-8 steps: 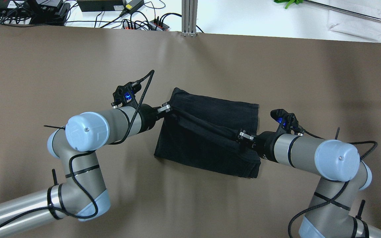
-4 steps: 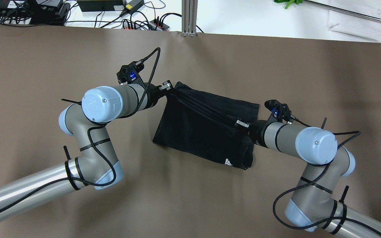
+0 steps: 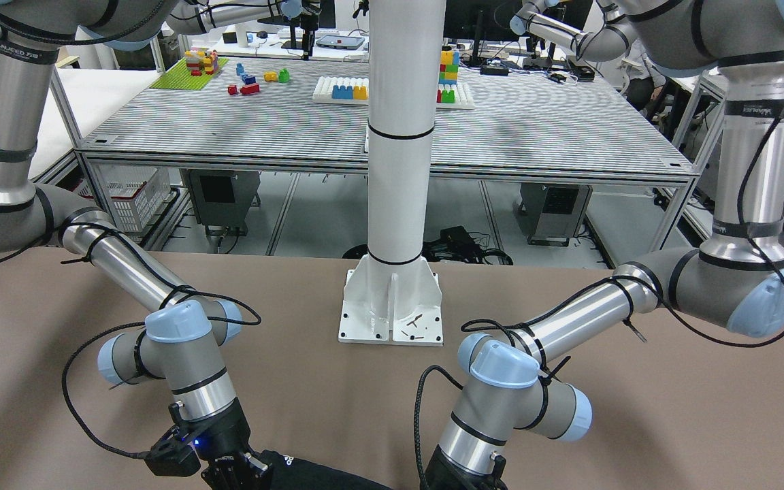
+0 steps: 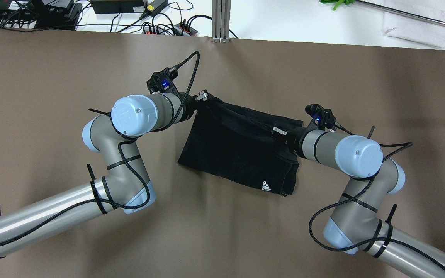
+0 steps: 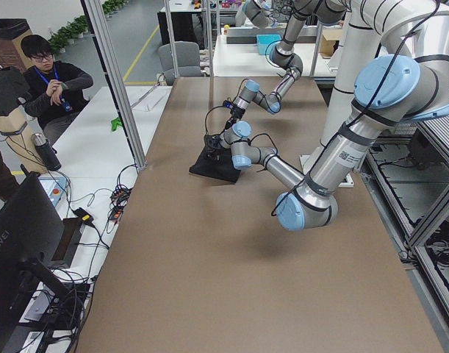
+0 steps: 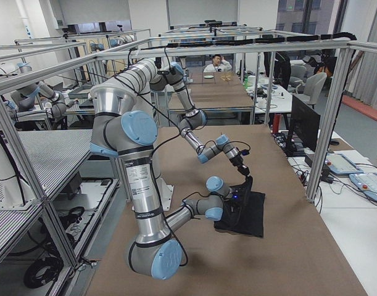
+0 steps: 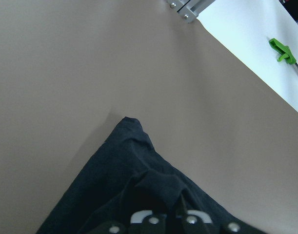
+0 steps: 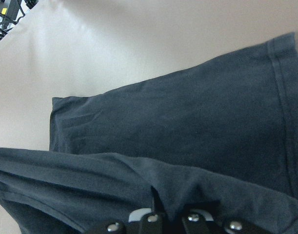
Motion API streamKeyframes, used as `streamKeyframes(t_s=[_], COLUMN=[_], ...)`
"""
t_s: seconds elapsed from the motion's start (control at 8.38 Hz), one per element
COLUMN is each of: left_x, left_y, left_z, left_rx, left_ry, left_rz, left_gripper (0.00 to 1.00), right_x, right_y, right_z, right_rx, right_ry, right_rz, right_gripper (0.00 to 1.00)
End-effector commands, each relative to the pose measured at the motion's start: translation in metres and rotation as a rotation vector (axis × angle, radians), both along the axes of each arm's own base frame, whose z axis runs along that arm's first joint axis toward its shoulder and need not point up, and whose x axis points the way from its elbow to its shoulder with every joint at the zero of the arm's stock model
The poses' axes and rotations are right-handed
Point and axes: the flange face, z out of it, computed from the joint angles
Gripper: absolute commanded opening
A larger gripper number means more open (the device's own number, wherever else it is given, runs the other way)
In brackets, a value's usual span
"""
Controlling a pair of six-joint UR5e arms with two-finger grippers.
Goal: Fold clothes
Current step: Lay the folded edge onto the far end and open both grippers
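Observation:
The dark charcoal garment (image 4: 230, 150) lies on the brown table (image 4: 72, 77), partly folded over, with its small white logo (image 4: 266, 187) at the near right corner. My left gripper (image 4: 205, 96) is shut on the garment's far left corner. My right gripper (image 4: 279, 132) is shut on the far right part of the same lifted edge, which stretches between the two. The left wrist view shows the cloth (image 7: 124, 180) bunched in the jaws. The right wrist view shows the cloth (image 8: 188, 126) pinched the same way, with a flat layer beneath.
The white pillar base (image 3: 392, 306) stands at the robot's side of the table. An aluminium post (image 4: 221, 19) and cables with power strips (image 4: 129, 15) sit past the far edge. An operator (image 5: 51, 81) sits beyond that edge.
Both grippers have carried the held edge away from the robot toward the table's far side. The top layer has slid back and the white logo has come into sight.

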Motion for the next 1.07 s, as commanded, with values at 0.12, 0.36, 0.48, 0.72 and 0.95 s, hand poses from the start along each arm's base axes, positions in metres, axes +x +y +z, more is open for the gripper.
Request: streamKeyframes(t_s=[0.12,0.36,0.48,0.72,0.95], left_x=[-0.011,-0.049,-0.068,-0.083,-0.097], left_y=[-0.013,-0.044,-0.057,-0.068,-0.086], left_z=[-0.002,-0.003,0.002,0.008,0.023], left_rx=[0.022,0.043,0.062,0.075,0.075], left_ry=[0.008,-0.009,-0.033,-0.062,-0.231], left_rz=[-0.023,-0.056,-0.033,-0.034,0.015], left_gripper=[0.95,0.95,0.95,0.95,0.95], right_x=[0.010,0.024,0.021,0.003,-0.002], right_y=[-0.032,-0.042,-0.044,-0.055,-0.060], right_z=[0.014,-0.012,-0.021,-0.060,-0.066], right_rx=[0.039,0.046,0.045,0.003,0.041], right_ry=[0.073,0.024,0.023,0.079,0.215], right_rz=[-0.004,-0.085,-0.084,-0.097,-0.195], right_gripper=[0.94,0.94,0.94,0.94,0.94])
